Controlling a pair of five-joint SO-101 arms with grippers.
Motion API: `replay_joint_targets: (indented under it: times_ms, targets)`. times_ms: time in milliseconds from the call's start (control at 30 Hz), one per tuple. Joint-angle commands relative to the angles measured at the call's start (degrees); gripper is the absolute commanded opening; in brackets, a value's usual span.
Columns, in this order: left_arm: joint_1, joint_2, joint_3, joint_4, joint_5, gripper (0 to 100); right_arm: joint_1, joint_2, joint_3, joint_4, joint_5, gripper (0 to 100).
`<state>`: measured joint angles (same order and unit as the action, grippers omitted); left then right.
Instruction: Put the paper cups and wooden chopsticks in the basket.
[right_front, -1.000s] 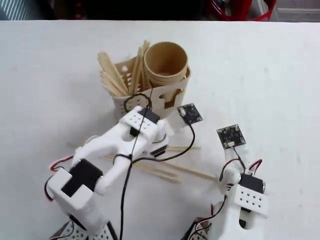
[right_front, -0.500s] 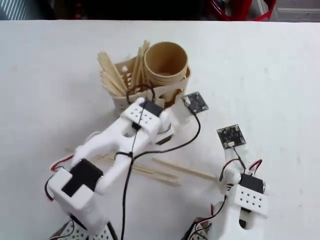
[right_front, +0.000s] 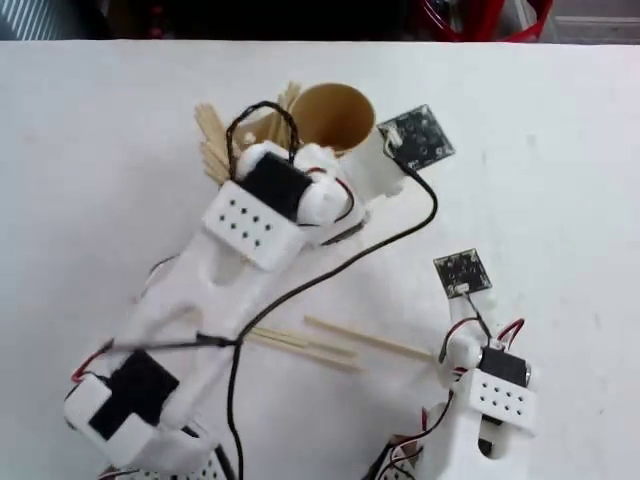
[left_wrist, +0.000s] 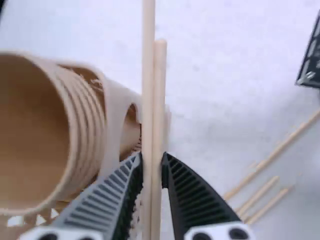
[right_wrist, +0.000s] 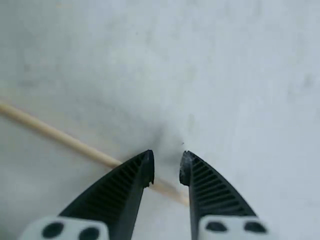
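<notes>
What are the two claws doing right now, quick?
Left gripper: closed on two wooden chopsticks.
Right gripper: open, empty, above a chopstick on the table.

The pale slim wooden chopsticks (left_wrist: 148, 75) pinched in the left gripper (left_wrist: 152, 162) look smooth, bare and unvarnished. Its jaws are matt black plastic with ridged inner faces (the right gripper (right_wrist: 166, 167) has the same). The stacked tan paper cups (left_wrist: 30, 130) are matt, with ribbed rolled rims. The cream cut-out basket (left_wrist: 114, 115) looks matt and stiff; its material is unclear. At 6 o'clock from it, loose bare-wood chopsticks (right_front: 360, 338) lie on the white surface (right_front: 560, 150), which is matt and faintly scuffed. The white arm shells (right_front: 250, 225) are smooth plastic.
</notes>
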<state>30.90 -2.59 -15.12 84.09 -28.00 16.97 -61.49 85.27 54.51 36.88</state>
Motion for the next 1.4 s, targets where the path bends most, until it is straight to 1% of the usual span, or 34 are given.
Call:
replay_joint_targets:
  times_ms: [0, 200, 267, 433, 533, 667, 800, 967, 1033, 1167, 1367]
  targets:
    - [1.3, -6.0, -12.0, 1.8, 0.9, 2, 0.0, 0.2, -0.3, -0.8, -0.3, 9.6]
    - [0.0, -10.2, -27.3, 1.5, 1.5, 2, 0.0, 0.2, -0.2, -0.8, -0.3, 9.6]
    - [-0.7, -10.7, -31.6, -0.2, 4.3, 2, 0.0, 0.2, -0.2, -0.8, -0.3, 9.7]
    - [-6.8, -11.1, -38.4, -7.1, 12.2, 2, 0.0, 0.2, -0.2, -0.8, -0.3, 9.7]
    - [-9.7, -11.2, -41.5, -7.9, 17.0, 2, 0.0, 0.2, -0.1, -0.8, -0.3, 9.7]
    - [-9.6, -11.2, -43.8, -2.6, 19.0, 2, 0.0, 0.2, -0.1, -0.8, -0.3, 9.7]
    - [-10.1, -11.3, -44.2, 0.9, 21.0, 2, 0.0, 0.2, -0.1, -0.8, -0.3, 9.8]
    - [-9.6, -17.7, -43.6, 4.1, 24.4, 2, 0.0, 0.2, -0.1, -0.8, -0.3, 9.8]
    - [-9.8, -20.4, -43.6, 5.8, 24.5, 2, 0.0, 0.2, -0.1, -0.8, -0.3, 9.8]
    - [-9.6, -23.8, -43.6, 12.0, 25.0, 2, 0.0, 0.2, -0.1, -0.8, -0.3, 9.8]
    - [-9.8, -24.4, -43.6, 17.6, 25.1, 2, 0.0, 0.2, -0.1, -0.8, -0.3, 9.7]
